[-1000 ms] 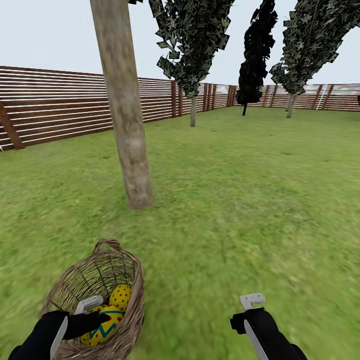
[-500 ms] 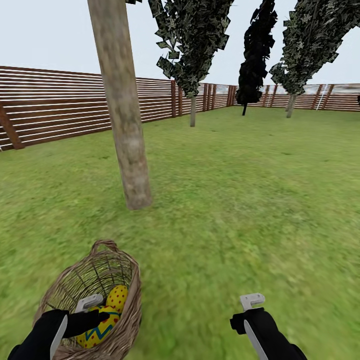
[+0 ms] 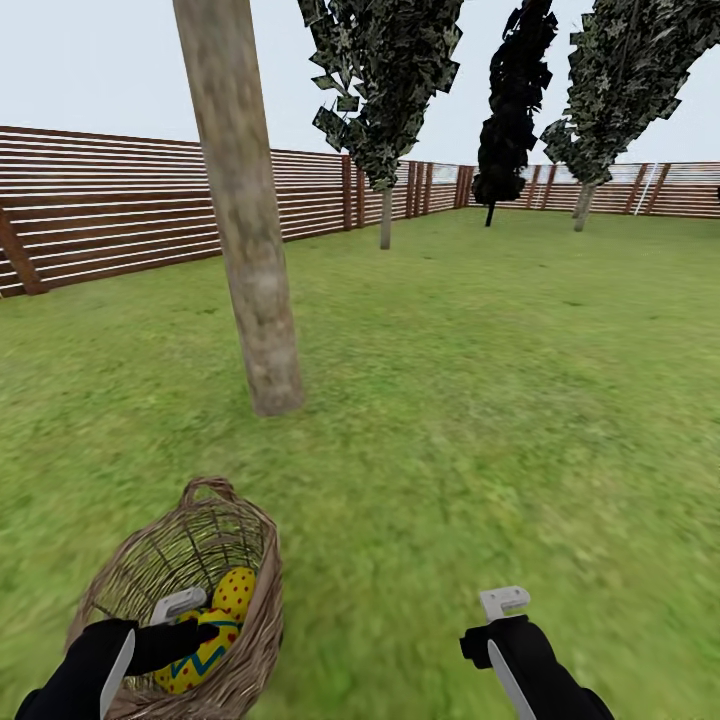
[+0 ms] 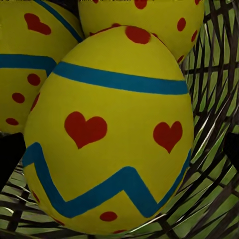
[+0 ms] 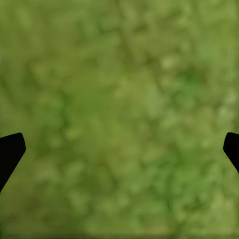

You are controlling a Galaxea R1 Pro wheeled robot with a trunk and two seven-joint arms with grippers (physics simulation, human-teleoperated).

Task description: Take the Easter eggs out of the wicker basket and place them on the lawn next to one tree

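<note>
- Wicker basket (image 3: 190, 590) stands on the lawn (image 3: 480, 400), near the foot of the pale-trunked tree (image 3: 250, 250), on the robot's left.
- Left gripper (image 3: 195, 632) is lowered into the basket mouth. The wrist view shows the nearest Easter egg (image 4: 112, 134) lying directly between its two dark fingertips (image 4: 9, 157), which sit at either edge, spread wide. Contact with the egg cannot be confirmed.
- Two further eggs (image 4: 30, 59) lie behind it, touching.
- Right gripper (image 5: 119, 149) hangs over bare grass, spread wide, holding nothing.
- Against one second earlier: basket and tree sit slightly further left; the camera has shifted. Both arms unchanged.
</note>
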